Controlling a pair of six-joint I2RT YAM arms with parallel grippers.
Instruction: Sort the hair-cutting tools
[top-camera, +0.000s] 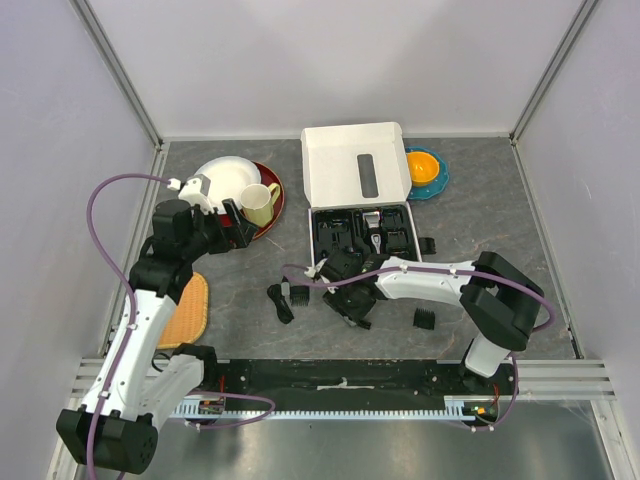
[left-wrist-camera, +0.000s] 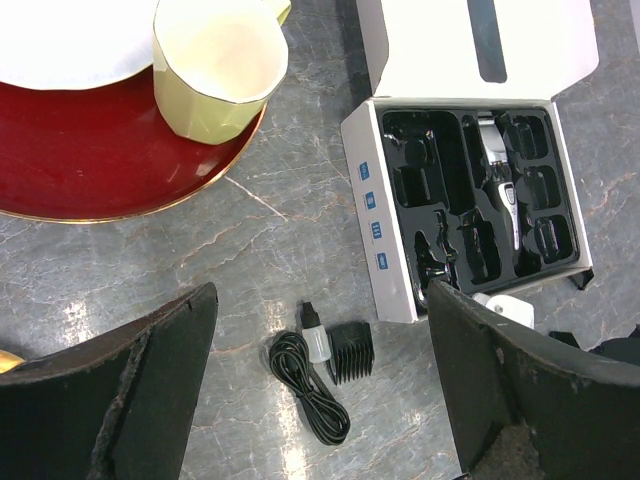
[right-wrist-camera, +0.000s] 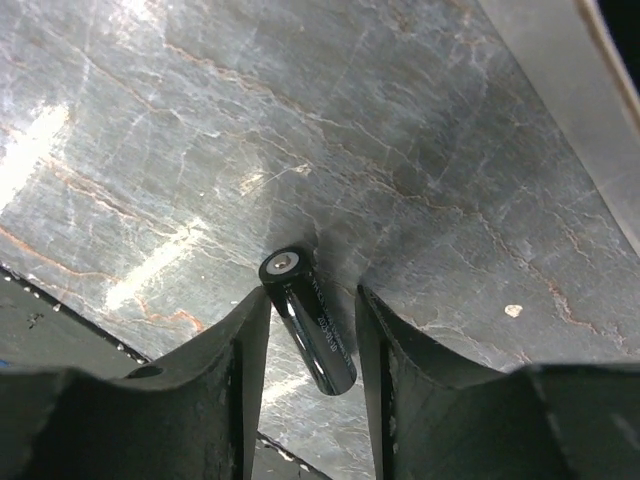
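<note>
Right gripper (top-camera: 352, 308) of mine, seen from above, sits low just short of the tray (top-camera: 330, 228), where the clipper (top-camera: 372, 222) already lies; combs (top-camera: 300, 293) lie loose either side.

Left wrist: my left gripper (left-wrist-camera: 322, 295) gapes wide above a comb (left-wrist-camera: 350, 352) and cable (left-wrist-camera: 305, 385).

Right wrist: my jaws straddle a small black cylinder (right-wrist-camera: 310, 335); clamped or not, I cannot tell.

In the top view, the right gripper (top-camera: 351, 307) covers whatever lies under it on the desk (top-camera: 500, 220). From the right wrist, the print on a small black cylinder (right-wrist-camera: 310, 335) is too small to read; it may be a battery. From the left wrist, 4 things run past the top edge: the red plate (left-wrist-camera: 90, 155), white plate (left-wrist-camera: 70, 40), yellow cup (left-wrist-camera: 215, 75) and box lid (left-wrist-camera: 430, 45).
</note>
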